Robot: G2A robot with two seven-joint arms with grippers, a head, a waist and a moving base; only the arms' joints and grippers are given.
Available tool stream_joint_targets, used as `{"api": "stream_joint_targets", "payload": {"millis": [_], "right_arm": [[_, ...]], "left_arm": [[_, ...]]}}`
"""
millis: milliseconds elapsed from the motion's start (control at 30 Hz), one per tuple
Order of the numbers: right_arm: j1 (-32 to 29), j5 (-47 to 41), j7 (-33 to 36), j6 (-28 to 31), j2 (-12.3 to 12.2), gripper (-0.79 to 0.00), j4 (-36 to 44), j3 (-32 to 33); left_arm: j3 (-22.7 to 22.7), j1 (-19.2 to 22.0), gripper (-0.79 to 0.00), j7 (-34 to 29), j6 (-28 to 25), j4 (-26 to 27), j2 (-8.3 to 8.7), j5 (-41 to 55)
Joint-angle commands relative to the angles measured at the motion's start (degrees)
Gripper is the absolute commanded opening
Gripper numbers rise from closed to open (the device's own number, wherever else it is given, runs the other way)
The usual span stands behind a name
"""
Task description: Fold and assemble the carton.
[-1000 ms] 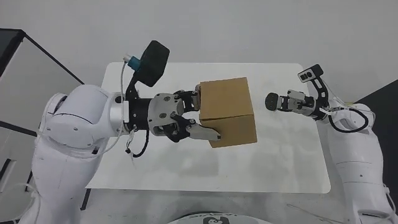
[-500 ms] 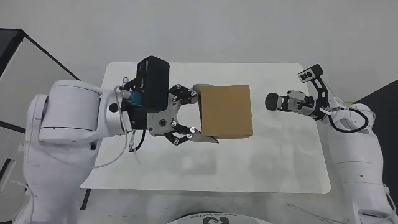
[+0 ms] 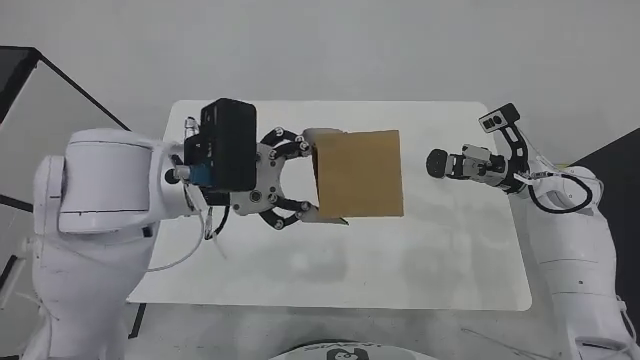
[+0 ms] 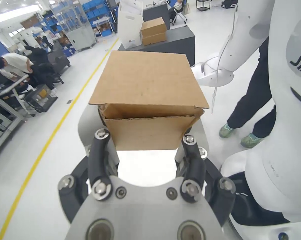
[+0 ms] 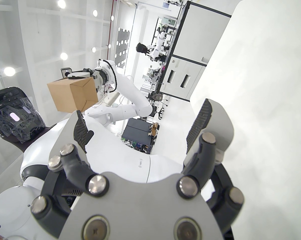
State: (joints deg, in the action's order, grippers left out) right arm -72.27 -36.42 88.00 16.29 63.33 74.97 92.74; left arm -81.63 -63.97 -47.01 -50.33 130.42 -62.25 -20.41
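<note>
- From the top view: brown carton (image 3: 360,173) over the middle of the white table (image 3: 420,270), one plain flat face turned up to the camera.
- At the carton's 9 o'clock: left gripper (image 3: 318,177), clamped on the end of the box, one finger by the 11 o'clock corner and the other by the 7 o'clock corner.
- At the carton's 3 o'clock, near it but apart: right gripper (image 3: 437,164), pointed toward the box and touching nothing.
- From the left wrist view: carton (image 4: 145,81) seen at the gripped end. One broad panel jutting out over a shorter flap with a ragged edge, a dark slit between the two, so not closed flush here.
- Same view: left gripper (image 4: 145,138) with its black fingers (image 4: 100,138) pressed against the two sides of that shorter flap, squeezing the box between them.
- From the right wrist view: carton (image 5: 70,96) seen from the opposite end, held in the air clear of the table (image 5: 265,76), with the left arm behind it. Flap seams crossing the face turned toward this camera, that end folded shut.
- Same view: right gripper (image 5: 140,126) spread wide, its ribbed pads (image 5: 79,128) facing each other across a gap, holding nothing, with the table edge beside one finger.
</note>
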Motion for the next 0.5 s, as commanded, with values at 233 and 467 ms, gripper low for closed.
{"api": "stream_joint_targets", "payload": {"millis": [233, 467], "right_arm": [[0.0, 0.0, 0.0, 0.0, 0.0, 0.0, 0.0, 0.0], [0.0, 0.0, 0.0, 0.0, 0.0, 0.0, 0.0, 0.0]], "left_arm": [[-3.42, 2.24, -0.785, 16.9, -7.53, 1.03, -0.75, -20.91], [-3.26, 1.27, -0.785, 22.9, -7.67, 1.69, -0.49, -31.5]]}}
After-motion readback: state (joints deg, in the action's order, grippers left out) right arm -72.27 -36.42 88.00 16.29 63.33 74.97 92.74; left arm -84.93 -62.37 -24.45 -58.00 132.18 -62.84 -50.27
